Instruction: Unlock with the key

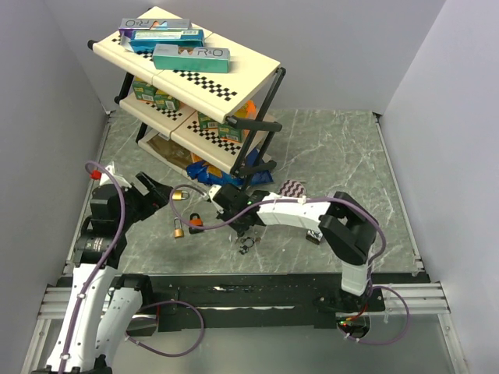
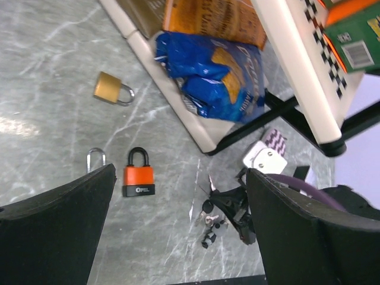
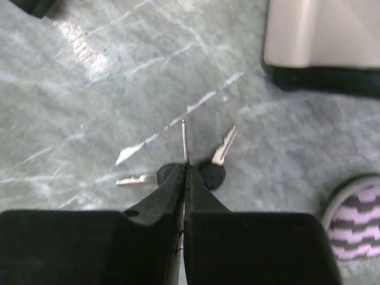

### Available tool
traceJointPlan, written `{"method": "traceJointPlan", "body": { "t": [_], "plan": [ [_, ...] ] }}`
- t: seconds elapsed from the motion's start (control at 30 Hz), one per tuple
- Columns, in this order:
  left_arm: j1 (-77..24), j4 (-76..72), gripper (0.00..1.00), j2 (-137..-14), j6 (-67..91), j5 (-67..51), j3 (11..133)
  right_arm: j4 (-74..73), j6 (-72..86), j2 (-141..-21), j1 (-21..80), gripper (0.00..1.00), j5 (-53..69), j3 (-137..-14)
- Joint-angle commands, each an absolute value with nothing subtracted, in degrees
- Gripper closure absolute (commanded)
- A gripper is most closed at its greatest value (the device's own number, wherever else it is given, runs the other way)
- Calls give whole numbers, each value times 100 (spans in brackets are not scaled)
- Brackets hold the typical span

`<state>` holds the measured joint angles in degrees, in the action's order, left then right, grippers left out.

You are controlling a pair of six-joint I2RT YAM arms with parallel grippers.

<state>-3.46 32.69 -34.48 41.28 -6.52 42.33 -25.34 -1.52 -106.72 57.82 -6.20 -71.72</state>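
1. The right gripper (image 3: 184, 178), fingers pressed together, pinches a key (image 3: 184, 136) edge-on above the grey marble table (image 3: 89, 107)
2. Loose black-headed keys (image 3: 219, 157) lie on the table just beneath it
3. The left gripper (image 2: 181, 178) hovers with fingers spread wide, and the orange padlock (image 2: 139, 178) lies flat on the table, seen between them
4. A brass padlock (image 2: 110, 89) lies apart, near the shelf rack (image 2: 190, 127)

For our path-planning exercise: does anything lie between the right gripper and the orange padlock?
Only loose keys, flat on the table beside the right gripper, which grips a key; beyond them, bare table reaches the orange padlock.
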Motion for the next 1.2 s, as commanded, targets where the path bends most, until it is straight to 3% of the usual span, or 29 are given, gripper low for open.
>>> {"method": "traceJointPlan", "body": {
  "t": [0.0,0.23,0.83,1.17],
  "plan": [
    [-352,2541,4,-3270,3911,-1274,4009,-2523,149,-10064,5731,100,-659,-7075],
    [-352,2146,4,-3270,3780,-1748,3832,-2487,333,-9827,5722,100,-528,-7031],
    [-352,-895,4,-3340,4059,-4709,2646,-1776,1379,-8394,4905,100,1467,-6513],
    [-606,-2337,3,-3928,4649,-5202,2452,-871,2276,-7673,4535,100,2434,-6135]
  ]
}}
